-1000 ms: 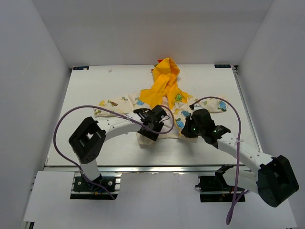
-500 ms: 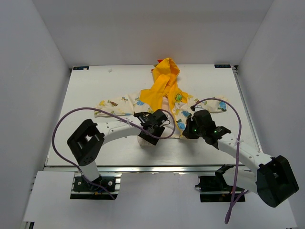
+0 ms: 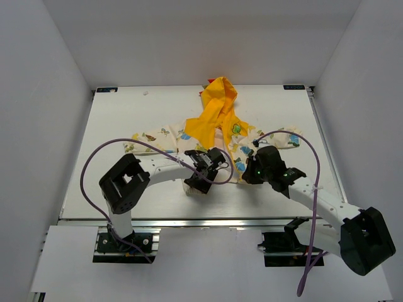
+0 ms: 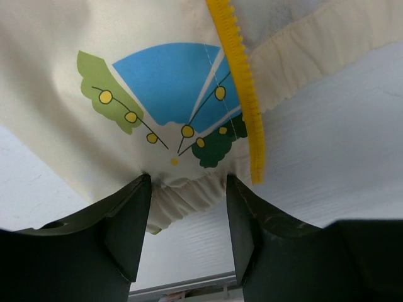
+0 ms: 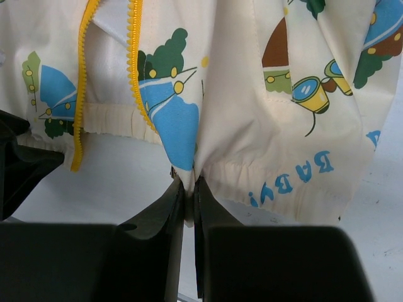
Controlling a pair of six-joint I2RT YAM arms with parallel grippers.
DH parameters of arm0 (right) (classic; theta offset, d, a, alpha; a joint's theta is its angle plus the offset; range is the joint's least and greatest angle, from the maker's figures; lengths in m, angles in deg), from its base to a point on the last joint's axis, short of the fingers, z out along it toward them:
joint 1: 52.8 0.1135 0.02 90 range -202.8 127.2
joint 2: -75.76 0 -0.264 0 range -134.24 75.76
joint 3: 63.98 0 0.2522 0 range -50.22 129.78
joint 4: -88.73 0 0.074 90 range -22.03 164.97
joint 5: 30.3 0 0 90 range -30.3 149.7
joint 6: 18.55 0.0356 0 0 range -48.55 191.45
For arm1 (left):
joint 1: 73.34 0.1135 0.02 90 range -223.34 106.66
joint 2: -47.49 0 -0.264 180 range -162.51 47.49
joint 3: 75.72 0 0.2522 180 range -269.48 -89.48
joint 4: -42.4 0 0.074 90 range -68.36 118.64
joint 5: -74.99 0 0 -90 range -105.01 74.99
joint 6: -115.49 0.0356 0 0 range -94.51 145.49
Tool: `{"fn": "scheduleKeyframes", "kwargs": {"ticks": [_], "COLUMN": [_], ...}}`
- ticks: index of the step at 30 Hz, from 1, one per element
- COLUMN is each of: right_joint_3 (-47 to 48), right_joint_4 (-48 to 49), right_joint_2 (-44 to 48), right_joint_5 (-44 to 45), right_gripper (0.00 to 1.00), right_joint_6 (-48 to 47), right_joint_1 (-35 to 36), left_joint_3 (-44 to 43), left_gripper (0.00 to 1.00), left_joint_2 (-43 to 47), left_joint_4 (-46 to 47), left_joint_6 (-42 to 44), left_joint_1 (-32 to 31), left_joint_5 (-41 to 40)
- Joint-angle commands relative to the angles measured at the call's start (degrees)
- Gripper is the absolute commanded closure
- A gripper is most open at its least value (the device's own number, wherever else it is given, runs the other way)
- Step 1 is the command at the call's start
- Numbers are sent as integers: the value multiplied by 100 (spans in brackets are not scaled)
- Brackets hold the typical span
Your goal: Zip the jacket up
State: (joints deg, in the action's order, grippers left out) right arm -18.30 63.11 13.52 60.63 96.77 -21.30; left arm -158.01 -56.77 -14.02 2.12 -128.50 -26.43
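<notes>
The jacket (image 3: pixel 217 116) lies on the white table (image 3: pixel 126 113), yellow hood at the far end, cream printed body toward me. My left gripper (image 3: pixel 197 181) is open over the bottom hem of one front panel. In the left wrist view the gathered hem (image 4: pixel 189 189) lies between its fingers (image 4: pixel 129 220), with that panel's yellow zipper strip (image 4: pixel 242 94) just to the right. My right gripper (image 3: pixel 245 172) is shut on the hem of the other panel (image 5: pixel 189 182). Both zipper strips (image 5: pixel 133 75) show apart in the right wrist view, the front open.
White walls enclose the table on three sides. The table's near edge, a metal rail (image 3: pixel 208 221), runs just below both grippers. Purple cables (image 3: pixel 88 163) loop over each arm. The jacket's sleeves (image 3: pixel 148 139) spread out to the left and right.
My left gripper has shifted slightly toward the near edge, down onto the hem, and its arm's elbow has swung right. The right gripper has stayed shut on the hem.
</notes>
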Motion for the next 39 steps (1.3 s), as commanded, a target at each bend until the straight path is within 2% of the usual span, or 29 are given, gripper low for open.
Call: {"fn": "scheduleKeyframes", "kwargs": {"ticks": [1, 8, 16, 28, 36, 39], "right_joint_3": [-89, -107, -142, -151, -178, -160], "right_joint_4": [61, 26, -45, -98, -80, -106], "right_joint_2": [107, 71, 133, 124, 133, 89], "right_joint_5": [65, 92, 180, 215, 320, 391], "right_gripper": [100, 100, 100, 100, 100, 100], "right_joint_6": [52, 105, 113, 122, 166, 184], "right_joint_1": [-31, -39, -39, -39, -39, -39], "left_joint_3": [-169, -345, -442, -46, 103, 165], "left_gripper": [39, 32, 31, 30, 32, 37], "left_joint_2": [-41, -234, -85, -164, -558, -682], "left_joint_4": [3, -58, -419, -50, -190, -226], "left_joint_6": [-228, -589, -1230, -1608, -2020, -2197], "left_joint_1": [-39, -39, -39, -39, -83, -153], "left_joint_5": [78, 290, -71, 140, 0, -62]}}
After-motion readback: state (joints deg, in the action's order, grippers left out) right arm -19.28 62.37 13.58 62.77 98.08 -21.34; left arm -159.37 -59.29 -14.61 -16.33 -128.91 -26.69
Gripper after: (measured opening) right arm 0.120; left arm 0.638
